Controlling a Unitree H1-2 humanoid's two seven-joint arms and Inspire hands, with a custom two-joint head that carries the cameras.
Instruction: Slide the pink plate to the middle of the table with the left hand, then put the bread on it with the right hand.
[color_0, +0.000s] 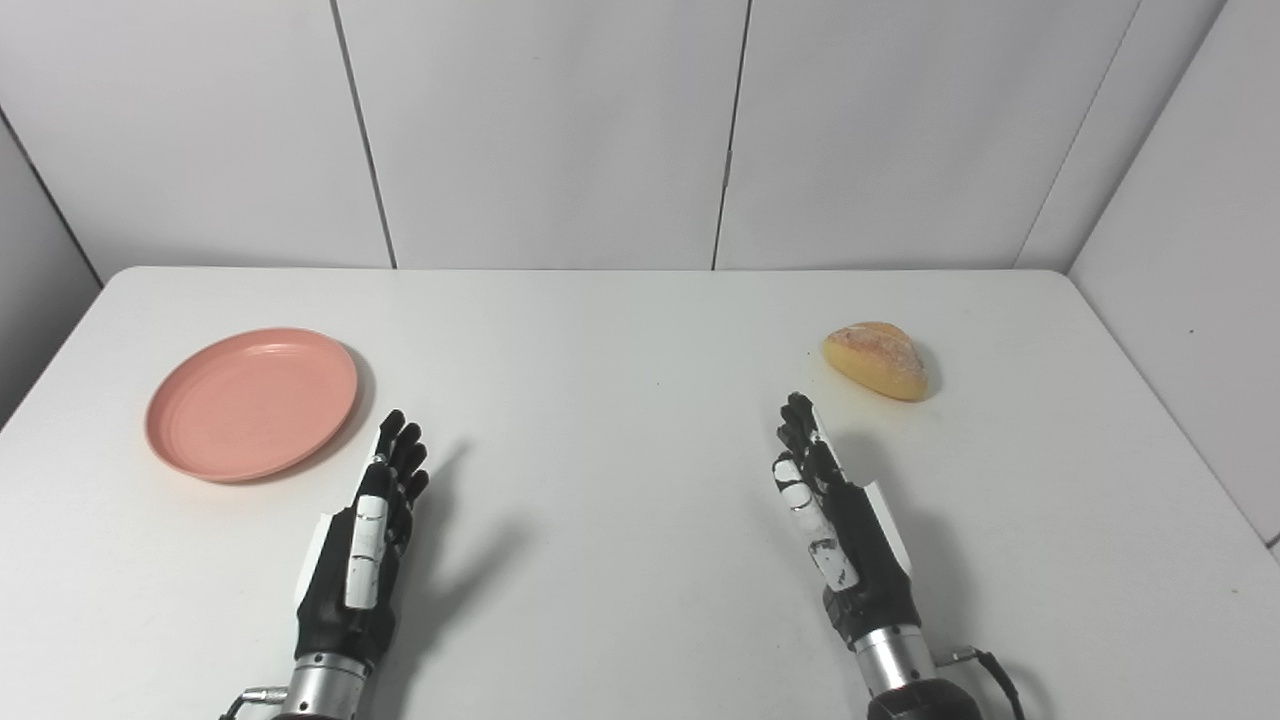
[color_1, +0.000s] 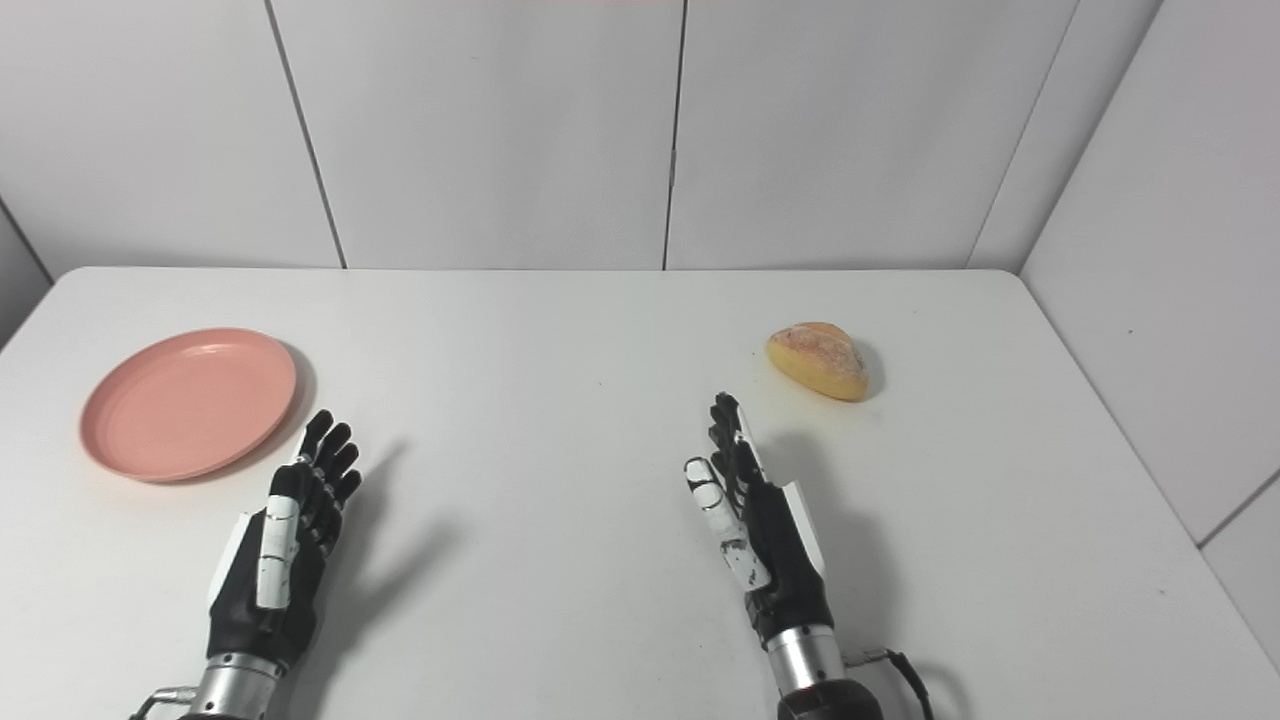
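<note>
Your left hand (color_0: 365, 540) empty with fingers spread, just right of the plate (color_0: 251, 402) on the table's (color_0: 620, 400) left side, your right hand (color_0: 835, 520) loose too, bread (color_0: 876, 360) beyond it.

Left robot hand (color_0: 365, 540), right robot hand (color_0: 835, 510) empty, outstretched

No text, label, brand, number or sign can be read anywhere in either view.
</note>
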